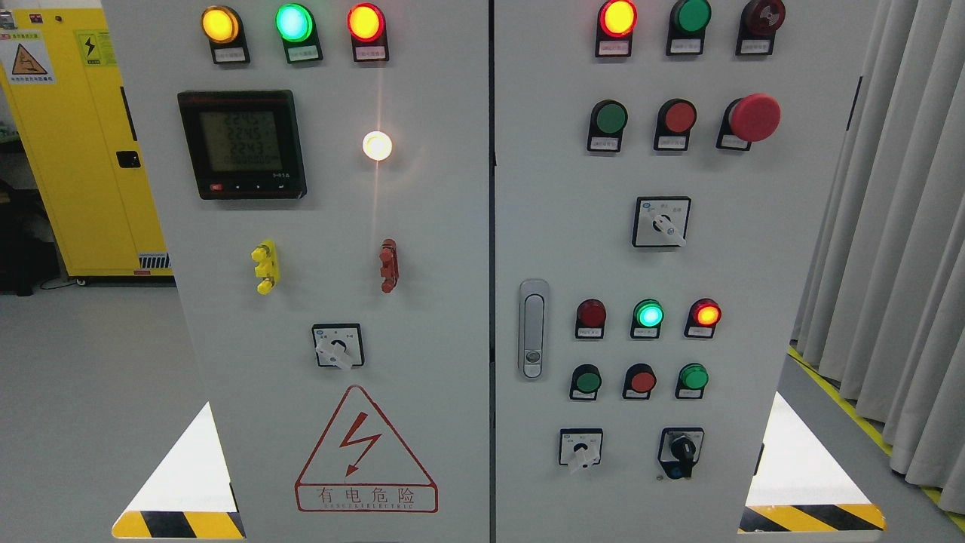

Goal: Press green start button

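A grey electrical cabinet with two doors fills the head view. On the right door, a green push button [611, 118] sits in the upper row beside a red button [680, 117] and a red mushroom stop button [754, 118]. Lower down are two more green push buttons, one at the left [587, 381] and one at the right [693, 376], with a red one [642, 381] between them. A green lamp [648, 313] above them is lit. Neither robot hand shows in the view.
Rotary switches [661, 222] [580, 449] [681, 450] and a door handle [533, 329] sit on the right door. The left door carries a meter [242, 144], lamps and a red warning triangle [366, 451]. A yellow cabinet [75, 151] stands at the left, grey curtains [897, 226] at the right.
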